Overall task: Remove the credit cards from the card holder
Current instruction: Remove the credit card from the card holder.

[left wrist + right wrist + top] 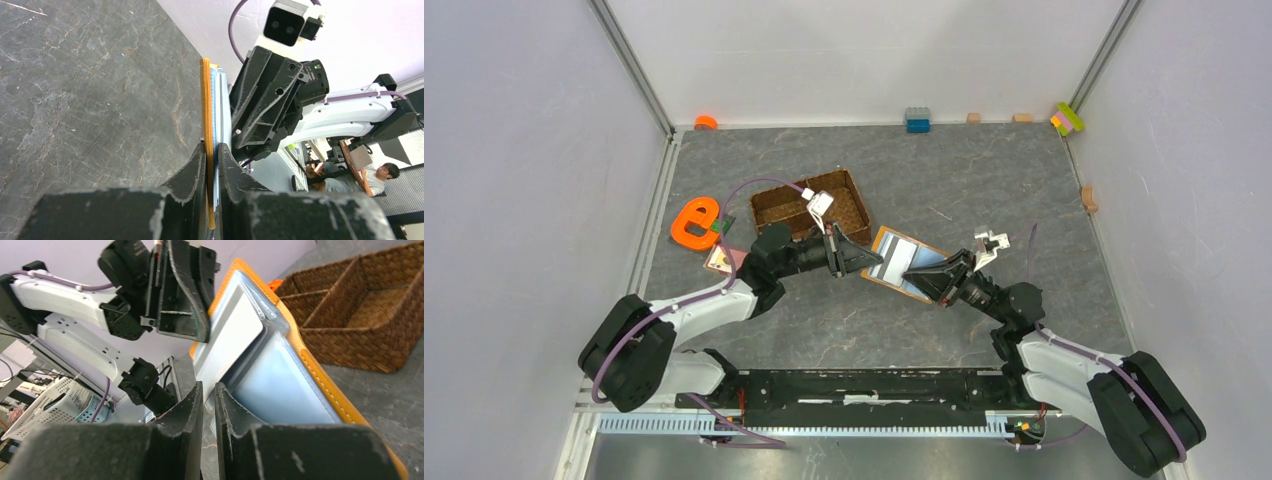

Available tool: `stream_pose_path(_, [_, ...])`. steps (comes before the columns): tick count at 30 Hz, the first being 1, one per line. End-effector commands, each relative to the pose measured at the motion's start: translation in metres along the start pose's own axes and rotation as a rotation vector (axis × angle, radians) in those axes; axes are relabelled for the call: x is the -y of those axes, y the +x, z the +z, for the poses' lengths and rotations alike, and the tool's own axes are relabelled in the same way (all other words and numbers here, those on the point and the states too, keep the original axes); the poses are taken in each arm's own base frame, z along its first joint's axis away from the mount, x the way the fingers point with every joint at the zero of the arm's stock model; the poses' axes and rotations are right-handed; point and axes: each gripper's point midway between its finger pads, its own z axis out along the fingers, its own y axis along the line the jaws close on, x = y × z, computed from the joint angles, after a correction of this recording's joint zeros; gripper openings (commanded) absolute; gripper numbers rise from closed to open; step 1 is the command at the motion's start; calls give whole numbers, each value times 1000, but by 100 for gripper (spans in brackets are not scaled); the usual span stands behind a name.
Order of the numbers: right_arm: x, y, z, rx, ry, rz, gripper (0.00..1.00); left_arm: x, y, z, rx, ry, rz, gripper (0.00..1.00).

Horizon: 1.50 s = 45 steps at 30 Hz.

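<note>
Left end effector [211, 152]: clamped on the flat orange-tan folding card holder [205, 100].
Right end effector [208, 388]: pinching the thin pale grey card [227, 352].
Progress: card still slotted; none seen out.

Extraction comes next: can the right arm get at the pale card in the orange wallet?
Probably yes: the left pincer grips the opened orange folding wallet, and the pale grey-white card protrudes uncovered, its edge inside the right pincer.

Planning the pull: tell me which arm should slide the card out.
Right: the right gripper pinches the card by its free edge; the left gripper clamps the wallet by its orange edge.
</note>
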Motion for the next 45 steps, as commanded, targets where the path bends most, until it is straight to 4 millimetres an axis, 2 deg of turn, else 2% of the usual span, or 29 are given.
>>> stream_pose_path(1, [-47,-24,-2,75,-196,-95,18,3,-11,2,35,4,-6,2])
stream_pose_path(7, [-53,-24,-2,78,-225,-88,20,5,-6,8,-2,41,-28,2])
stream_pose_path(13, [-54,-24,-2,78,-235,-60,27,22,3,13,-40,101,26,2])
stream_pose_path(17, [-45,-21,1,64,-200,-42,29,34,10,17,-72,144,50,2])
stream_pose_path(27, [-30,-16,5,42,-136,-19,30,46,19,21,-123,208,45,2])
stream_pose_path(30, [-23,-14,6,37,-104,-17,26,51,18,19,-119,233,48,2])
stream_pose_path(39, [2,-19,0,76,18,-15,0,53,17,18,-115,240,48,3])
stream_pose_path(45, [7,-19,-2,71,37,-10,0,50,12,16,-93,224,40,3])
